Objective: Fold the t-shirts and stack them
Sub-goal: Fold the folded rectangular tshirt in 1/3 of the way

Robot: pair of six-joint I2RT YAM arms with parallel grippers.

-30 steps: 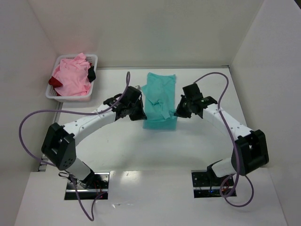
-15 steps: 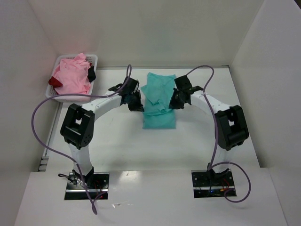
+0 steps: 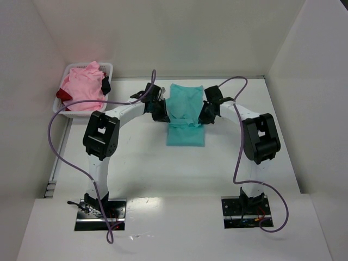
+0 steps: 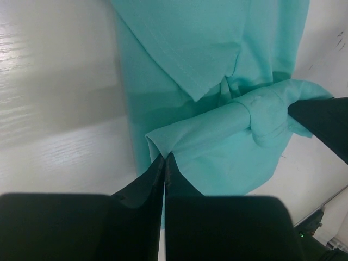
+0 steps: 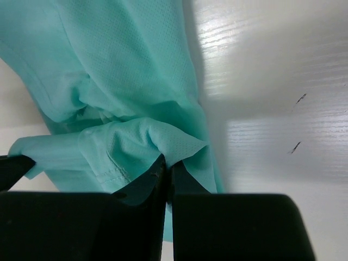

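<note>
On the table (image 3: 136, 157) the teal t-shirt (image 3: 185, 106) lies part-folded, well right of the white basket (image 3: 81, 113); the pink t-shirt (image 3: 81, 89) fills that basket, the dark red t-shirt (image 3: 63, 95) peeking out at the basket's left side. The left gripper (image 4: 165, 159) is clamped on the teal edge nearer the basket; the right gripper (image 5: 166, 163) pinches the edge farther from the basket, a fold lifted between them.
</note>
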